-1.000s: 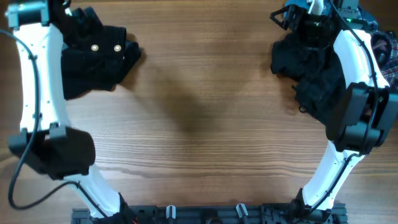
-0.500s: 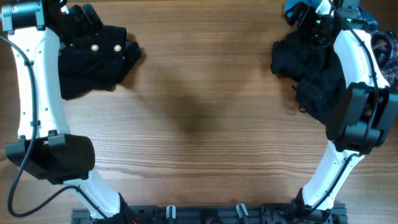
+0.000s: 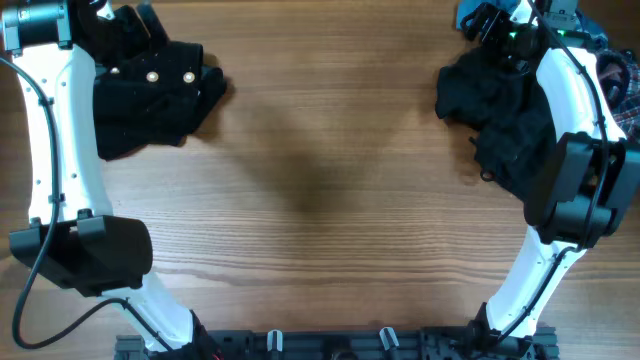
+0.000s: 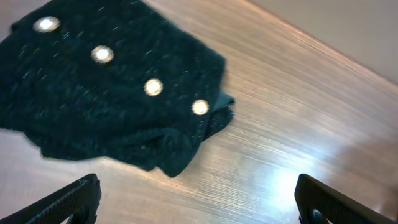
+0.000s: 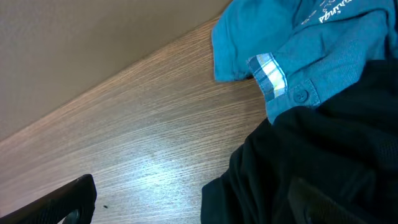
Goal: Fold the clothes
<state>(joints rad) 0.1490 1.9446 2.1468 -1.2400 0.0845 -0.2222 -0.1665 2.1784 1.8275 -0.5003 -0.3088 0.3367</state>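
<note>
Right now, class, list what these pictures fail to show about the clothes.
1. Plaid shirt: overhead, cut off by the right edge and partly behind the right arm.
2. Teal-blue garment: right wrist view, cropped by the top and right edges.
3. Black fuzzy garment: overhead, the left arm covers its left side.

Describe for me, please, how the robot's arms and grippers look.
Left arm and right arm: smooth white shells, bulky black joint housings. A thin black cable runs along the left arm. Left gripper and right gripper have black fingers; a green light glows near the right wrist.
</note>
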